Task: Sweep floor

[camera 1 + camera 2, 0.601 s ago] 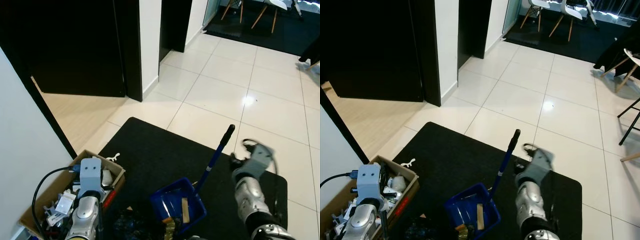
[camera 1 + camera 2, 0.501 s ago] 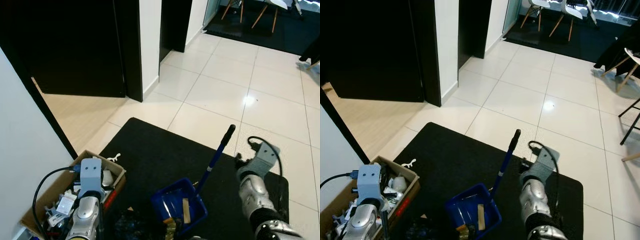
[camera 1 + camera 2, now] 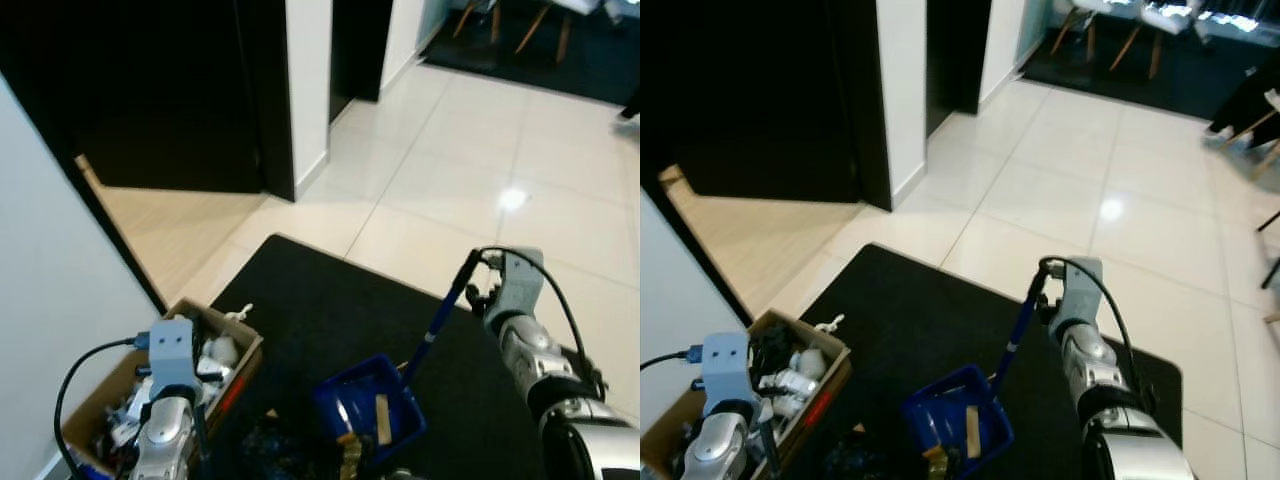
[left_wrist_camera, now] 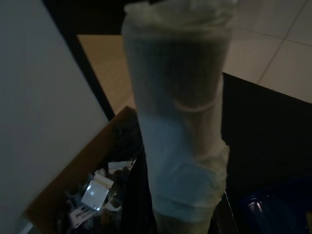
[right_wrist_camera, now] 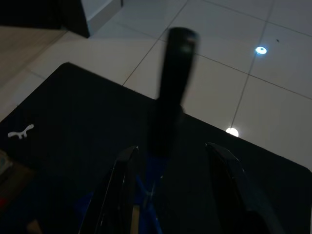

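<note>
Mat (image 3: pixel 330 320), black, lies across pale tile at six o'clock. Blue dustpan (image 3: pixel 368 412) sits on it, handle (image 5: pixel 170 92) leaning toward one o'clock. Your right gripper (image 5: pixel 168 163) flanks that handle, fingers apart; centre it, then close. Left gripper's fingers: cannot tell.

From the head we look steeply down on the black mat (image 3: pixel 330 320) and pale tiles (image 3: pixel 1160 230), both eyes sharing them. Our left wrist camera sits close over the cardboard box (image 4: pixel 73 190); our right wrist camera faces the same mat, close up.
</note>
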Motion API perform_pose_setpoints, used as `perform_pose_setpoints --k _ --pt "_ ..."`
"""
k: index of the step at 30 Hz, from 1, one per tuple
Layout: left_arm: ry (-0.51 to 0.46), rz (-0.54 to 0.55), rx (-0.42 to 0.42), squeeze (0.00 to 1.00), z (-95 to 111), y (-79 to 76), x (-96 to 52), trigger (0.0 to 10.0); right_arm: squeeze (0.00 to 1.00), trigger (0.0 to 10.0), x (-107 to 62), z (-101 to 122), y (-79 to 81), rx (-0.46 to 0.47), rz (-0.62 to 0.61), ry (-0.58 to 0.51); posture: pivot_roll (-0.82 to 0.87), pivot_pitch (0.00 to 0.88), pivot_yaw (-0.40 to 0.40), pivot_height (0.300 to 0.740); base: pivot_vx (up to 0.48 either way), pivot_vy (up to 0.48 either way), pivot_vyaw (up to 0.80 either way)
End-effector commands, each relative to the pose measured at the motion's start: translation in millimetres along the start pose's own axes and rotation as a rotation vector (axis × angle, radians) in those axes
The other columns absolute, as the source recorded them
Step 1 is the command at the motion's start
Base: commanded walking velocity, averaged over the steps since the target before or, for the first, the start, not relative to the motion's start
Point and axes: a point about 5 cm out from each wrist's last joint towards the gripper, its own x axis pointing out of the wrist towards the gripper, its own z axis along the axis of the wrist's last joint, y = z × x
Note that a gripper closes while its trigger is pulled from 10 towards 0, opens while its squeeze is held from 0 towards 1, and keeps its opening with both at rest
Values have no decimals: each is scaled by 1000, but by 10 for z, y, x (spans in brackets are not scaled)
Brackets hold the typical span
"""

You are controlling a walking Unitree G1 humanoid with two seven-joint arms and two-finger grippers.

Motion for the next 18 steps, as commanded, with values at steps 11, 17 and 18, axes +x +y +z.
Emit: perform_pose_setpoints --k 11,17,18 --pt "54 46 15 0 -66 181 -180 10000 0 10000 36 277 -304 -166 -4 23 274 159 -44 740 0 0 0" --pt "53 50 24 0 -44 214 -210 10000 0 10000 47 405 -373 -184 -24 1 289 175 -34 740 0 0 0" --pt "53 50 24 0 -44 214 -210 10000 0 10000 47 405 -373 -184 -24 1 289 175 -34 740 0 0 0"
